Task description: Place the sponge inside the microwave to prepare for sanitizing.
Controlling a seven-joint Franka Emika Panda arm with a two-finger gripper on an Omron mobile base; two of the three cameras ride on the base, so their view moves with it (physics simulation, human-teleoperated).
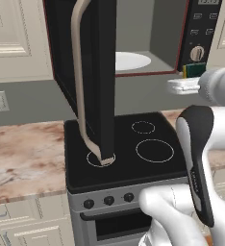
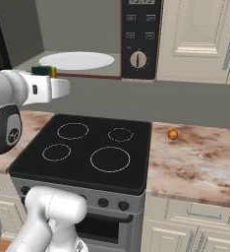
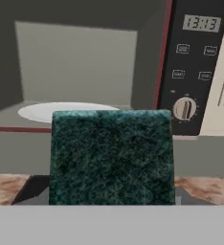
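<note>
The gripper (image 1: 189, 79) grips the sponge (image 3: 111, 158) at the right of the left base view, just outside the open microwave (image 1: 148, 36), so the carrying step is underway, and next it must reach forward to set the sponge on the white plate (image 2: 76, 60).

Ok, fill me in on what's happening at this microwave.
The white arm's gripper holds the sponge, green side facing the hand camera, out in front of the microwave above the black stove. The microwave door hangs wide open and the white plate sits inside. The sponge is not yet in the cavity.
</note>
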